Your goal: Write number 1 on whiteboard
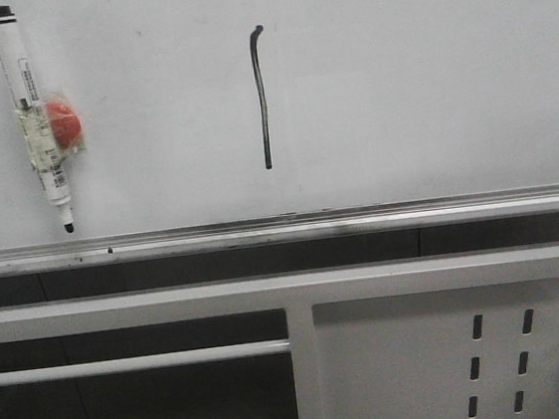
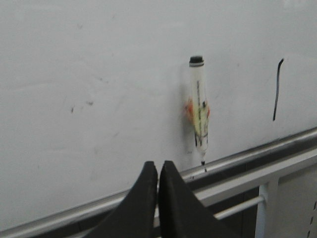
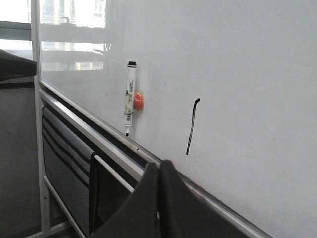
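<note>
White and shiny, the big plain whiteboard [image 1: 415, 75] fills the wall ahead, with a silver metal rail [image 1: 281, 227] along its bottom edge. On the board is the number 1 [image 1: 262, 96], a thin dark line going down with a little hook at its top. It sits above the rail, near the middle of the board.

To the left of the number 1, well apart from it, a white marker pen with a black cap [image 1: 32, 115] sticks on the board. An orange-red lump [image 1: 65, 124] is fixed to its side, maybe a magnet. The tip points down, just above the rail.

The left black gripper [image 2: 158, 171] is closed with nothing inside, away from the board. The right black gripper [image 3: 159, 171] is closed too and holds nothing.

I think the job looks done. The number is drawn, the pen is back on the board, and no gripper touches anything. Nothing seems left to do.
</note>
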Controlling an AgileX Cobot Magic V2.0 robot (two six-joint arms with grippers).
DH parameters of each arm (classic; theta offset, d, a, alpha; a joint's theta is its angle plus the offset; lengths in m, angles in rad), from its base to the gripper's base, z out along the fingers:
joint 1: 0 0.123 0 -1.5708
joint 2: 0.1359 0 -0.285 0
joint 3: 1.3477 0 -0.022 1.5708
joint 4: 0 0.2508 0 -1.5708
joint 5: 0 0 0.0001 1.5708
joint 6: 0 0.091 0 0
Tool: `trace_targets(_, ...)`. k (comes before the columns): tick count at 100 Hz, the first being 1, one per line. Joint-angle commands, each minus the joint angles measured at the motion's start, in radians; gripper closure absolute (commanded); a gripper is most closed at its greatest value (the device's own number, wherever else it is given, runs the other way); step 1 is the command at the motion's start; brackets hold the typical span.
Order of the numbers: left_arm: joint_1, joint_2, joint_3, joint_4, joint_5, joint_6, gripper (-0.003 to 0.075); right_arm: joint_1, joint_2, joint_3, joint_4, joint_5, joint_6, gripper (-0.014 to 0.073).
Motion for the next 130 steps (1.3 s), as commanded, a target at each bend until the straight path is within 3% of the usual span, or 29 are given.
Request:
trace_targets(1,0.003,-0.003,-0.035,-0.007,0.024,-0.016,0.074,-0.007,0.01,-0.024,0.004,-0.082,-0.003,0.0663)
trace_targets(25,0.03,-0.024,-0.034,-0.003,0.125,-0.088,0.074,-0.007,0.01,-0.024,0.004,-0.082,-0.003,0.0663)
trace_targets(51,0.274,-0.022,0.034,-0.052,0.055,-0.121,0.074,-0.007,0.01,-0.024,0.004,-0.082,-0.003,0.0663)
trace_targets(68,0.363,-0.022,0.059,-0.058,0.051,-0.121,0.074,-0.007,0.01,-0.024,0.004,-0.082,-0.003,0.0663)
trace_targets(77,0.391,-0.022,0.076,-0.063,-0.002,-0.121,0.074,-0.007,0.01,-0.024,0.004,-0.082,-0.003,0.0663)
trace_targets(89,0.412,-0.022,0.136,-0.078,-0.168,-0.119,0.074,-0.007,0.01,-0.024,0.004,-0.082,-0.003,0.0663)
trace_targets(93,0.416,-0.022,0.157,-0.123,-0.219,-0.092,0.074,-0.007,0.01,-0.024,0.004,-0.082,-0.003,0.0663)
trace_targets(109,0.433,-0.022,0.154,-0.398,-0.145,0.213,0.074,-0.007,0.01,-0.024,0.004,-0.082,-0.003,0.0663)
trace_targets(130,0.458,-0.022,0.154,-0.406,-0.046,0.242,0.074,-0.007,0.01,-0.024,0.004,-0.082,-0.003,0.0663)
